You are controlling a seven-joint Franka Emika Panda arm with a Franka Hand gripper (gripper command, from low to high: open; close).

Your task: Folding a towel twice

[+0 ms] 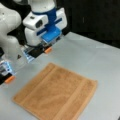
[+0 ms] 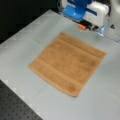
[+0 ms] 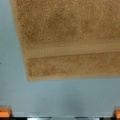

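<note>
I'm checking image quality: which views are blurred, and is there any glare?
Both front views are soft, blurring the towel weave and the gripper; in the wrist view the towel's stripe band reads slightly clearer. The table shows even, dull light, with no strong glare.

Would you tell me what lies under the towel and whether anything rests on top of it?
The towel lies flat on the grey table, with nothing on top of it. The gripper is open beside one towel edge, not touching it. Whatever sits beneath the cloth is hidden.
</note>
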